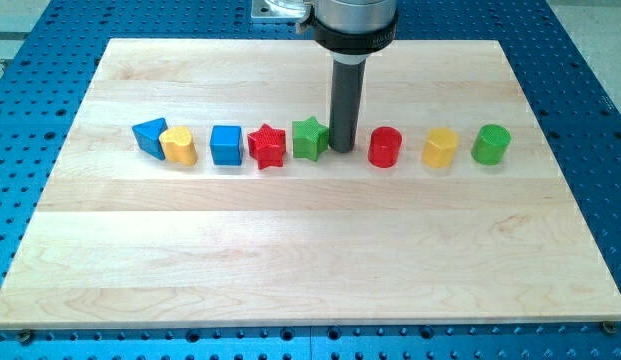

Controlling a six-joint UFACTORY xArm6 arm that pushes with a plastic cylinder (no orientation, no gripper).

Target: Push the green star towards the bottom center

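Green star (pixel 309 138), touching my tip (pixel 341 150) on its left, end effector a bare rod

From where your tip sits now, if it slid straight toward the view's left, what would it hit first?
My tip would meet the green star first; it sits right beside it, possibly touching already. Next comes the red star.

The wooden board (pixel 310 260) carries one row, left to right: blue triangle (pixel 149 134); yellow block (pixel 178 146); blue cube (pixel 226 144); red star (pixel 267 147); green star (pixel 309 138); red cylinder (pixel 385 147); yellow cylinder (pixel 440 148); green cylinder (pixel 490 144).

Pale, smooth-grained wooden board (pixel 290 250) on blue perforated metal table (pixel 30 120); matt, ribbed green plastic star block (pixel 309 138); dark matt rod.
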